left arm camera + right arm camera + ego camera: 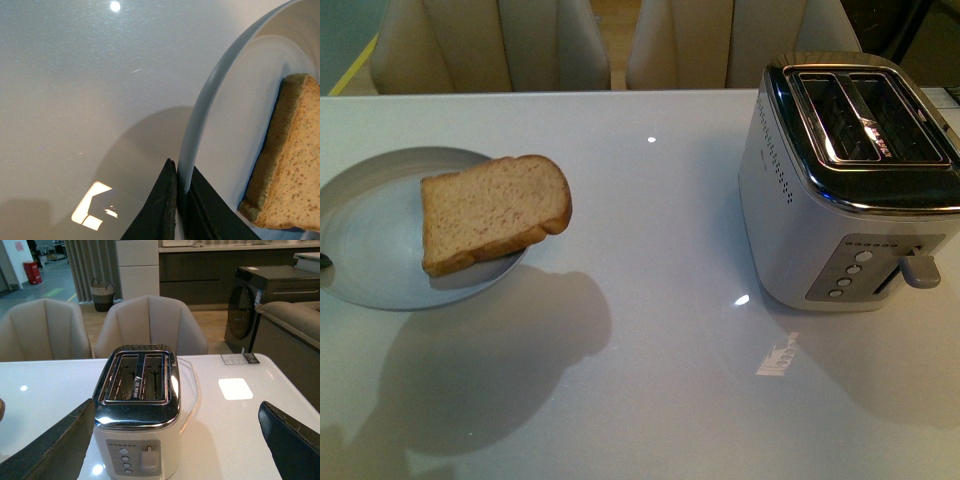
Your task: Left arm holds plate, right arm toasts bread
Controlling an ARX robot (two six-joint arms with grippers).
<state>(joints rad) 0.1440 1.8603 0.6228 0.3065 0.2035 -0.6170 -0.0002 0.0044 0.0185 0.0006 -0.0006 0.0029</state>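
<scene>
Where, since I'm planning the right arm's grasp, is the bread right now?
In the front view, the bread lies on the plate at the left of the table, well apart from the toaster on the far right.

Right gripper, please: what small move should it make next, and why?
Probably swing the right gripper across toward the bread. Its jaws stand open and empty, facing the toaster, whose slots are empty, while the bread lies on the plate, whose rim the left gripper clamps.
</scene>
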